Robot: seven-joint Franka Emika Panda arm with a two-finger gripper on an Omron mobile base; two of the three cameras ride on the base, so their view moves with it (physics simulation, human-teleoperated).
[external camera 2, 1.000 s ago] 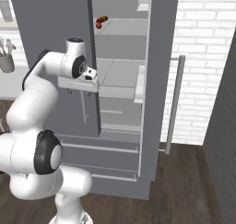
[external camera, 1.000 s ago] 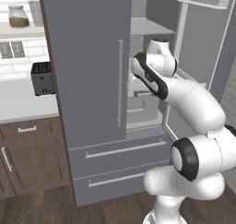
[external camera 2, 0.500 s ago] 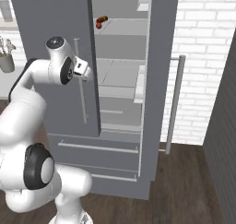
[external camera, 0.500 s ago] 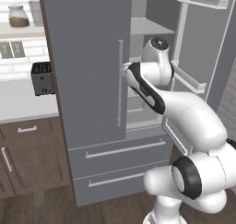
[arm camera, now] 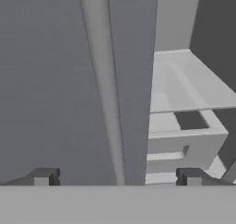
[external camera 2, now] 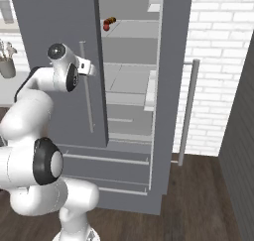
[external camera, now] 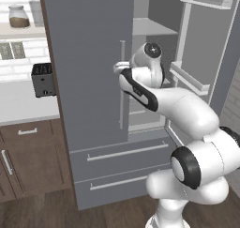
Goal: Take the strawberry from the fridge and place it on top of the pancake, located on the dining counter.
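The hand (arm camera: 117, 177), jaws wide and holding nothing, faces the fridge (external camera: 89, 81) door handle (arm camera: 103, 80); the strawberry (external camera 2: 106, 25) sits upper centre on a shelf (external camera 2: 131, 29).

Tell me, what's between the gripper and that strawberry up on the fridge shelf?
In the right base view, the closed left fridge door stands between the open gripper and the strawberry.

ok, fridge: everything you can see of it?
The fridge is tall, matte grey, French-door. Its left door is shut, with a slim vertical handle; its right door is swung open, showing door bins. Two drawers sit below, each with a horizontal bar. Grey shelves inside; the strawberry lies on an upper shelf. The open gripper hangs before the left door's handle, not touching.
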